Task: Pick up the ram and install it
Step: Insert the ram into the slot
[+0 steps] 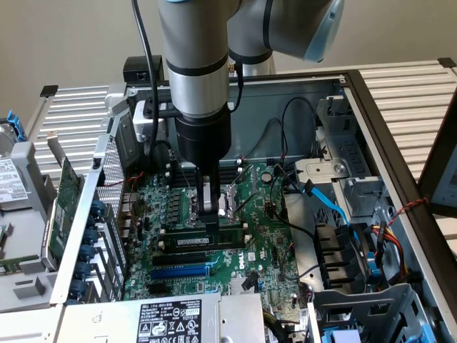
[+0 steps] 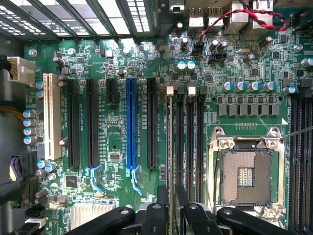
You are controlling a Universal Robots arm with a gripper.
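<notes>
One long narrow green ram stick (image 1: 203, 241) with a white label stands on edge in a black slot of the green motherboard (image 1: 265, 251), just below centre in the exterior view. Black two-finger gripper (image 1: 210, 224) is directly above it, jaws narrowly parted, straddling its top edge.

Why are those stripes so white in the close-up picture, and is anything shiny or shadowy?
Wrist view: light shines through the case grille and washes it out white, while the motherboard is evenly lit. Exterior view: the arm gleams on its silver shell, and the motherboard around the ram beneath it looks dimmer.
</notes>
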